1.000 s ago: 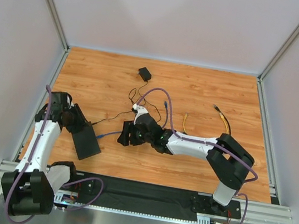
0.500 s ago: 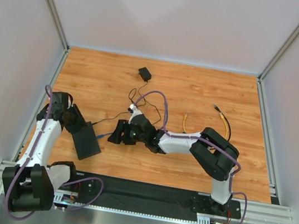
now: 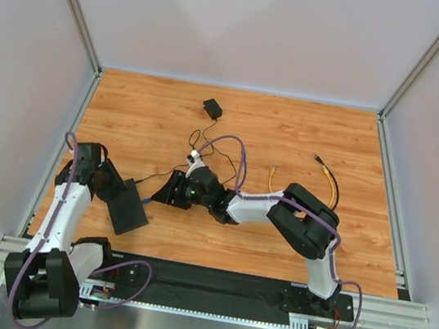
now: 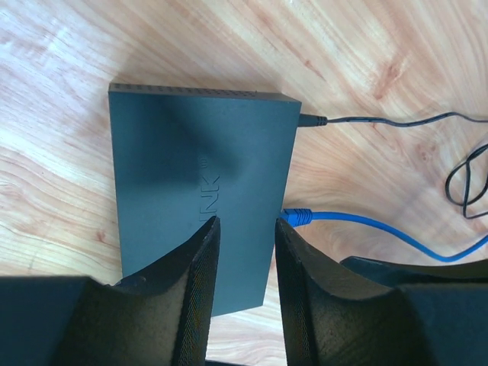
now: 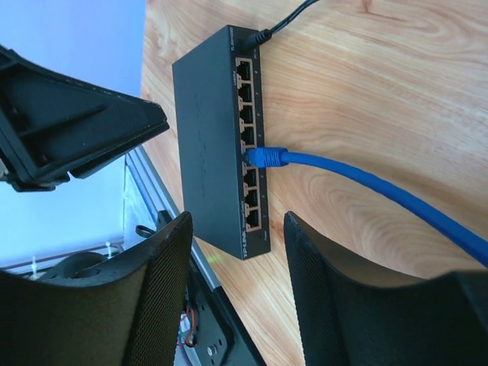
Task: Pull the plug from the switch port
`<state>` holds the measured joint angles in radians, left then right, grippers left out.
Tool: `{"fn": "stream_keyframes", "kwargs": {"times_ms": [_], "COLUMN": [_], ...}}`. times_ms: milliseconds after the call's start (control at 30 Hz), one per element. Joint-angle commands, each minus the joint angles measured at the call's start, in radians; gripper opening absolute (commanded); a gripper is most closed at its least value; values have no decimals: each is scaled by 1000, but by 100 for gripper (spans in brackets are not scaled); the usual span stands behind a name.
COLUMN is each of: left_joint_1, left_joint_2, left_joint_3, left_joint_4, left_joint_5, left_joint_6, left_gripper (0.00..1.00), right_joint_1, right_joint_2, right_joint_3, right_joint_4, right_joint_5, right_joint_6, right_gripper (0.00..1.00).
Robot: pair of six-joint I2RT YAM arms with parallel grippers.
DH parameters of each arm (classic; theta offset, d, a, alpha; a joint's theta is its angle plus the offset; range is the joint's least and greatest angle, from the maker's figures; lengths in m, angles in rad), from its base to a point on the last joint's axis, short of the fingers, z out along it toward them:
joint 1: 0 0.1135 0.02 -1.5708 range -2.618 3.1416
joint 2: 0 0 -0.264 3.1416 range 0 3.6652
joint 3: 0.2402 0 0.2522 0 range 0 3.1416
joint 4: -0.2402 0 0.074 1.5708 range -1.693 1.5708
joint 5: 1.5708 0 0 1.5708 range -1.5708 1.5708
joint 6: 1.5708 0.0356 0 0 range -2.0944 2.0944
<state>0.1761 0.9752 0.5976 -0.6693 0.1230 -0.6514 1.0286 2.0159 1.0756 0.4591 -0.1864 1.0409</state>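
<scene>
The switch [image 3: 129,207] is a flat matte-black box on the wooden table at the left. It also shows in the left wrist view [image 4: 198,175] and the right wrist view [image 5: 210,145]. A blue plug [image 5: 267,157] sits in a middle port of its socket edge, and its blue cable [image 3: 148,200] runs right. The plug also shows in the left wrist view [image 4: 296,216]. My left gripper [image 3: 107,182] is open just above the switch's top, at its back left part. My right gripper [image 3: 168,190] is open and empty, facing the socket edge a short way off [image 5: 238,221].
A black power lead [image 4: 313,120] is plugged into the switch's corner and runs to a small black adapter block [image 3: 212,108] at the back. Two yellow cables [image 3: 329,177] lie at the right. The left wall rail [image 3: 55,156] is close to the left arm.
My right gripper has moved left along the blue cable, closer to the switch's socket edge. My left gripper has stayed over the switch, shifting only slightly.
</scene>
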Motion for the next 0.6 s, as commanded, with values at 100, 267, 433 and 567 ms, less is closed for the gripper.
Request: {"fn": "stream_keyframes", "kwargs": {"times_ms": [100,267,433,567], "left_joint_1": [-4,-4,-4,-4], "left_joint_2": [-43,3,16,20], "left_joint_3": [-10,5,1,11], "left_joint_4": [11,-6,-9,-24], "left_joint_5": [-65,-91,-92,-95], "left_joint_6": [-36,-36,-39,-39], "left_gripper": [43,43,42,41], "right_joint_1": [2,13,19,27], "right_joint_2": [60,104,144,167], "right_joint_3": [58,115,139,152], "right_joint_4": [66,15,13,24], "right_joint_5": [-25,-30,-19,-12], "right_joint_6": [99,117,168,220], "right_gripper": [51,51,52,52]}}
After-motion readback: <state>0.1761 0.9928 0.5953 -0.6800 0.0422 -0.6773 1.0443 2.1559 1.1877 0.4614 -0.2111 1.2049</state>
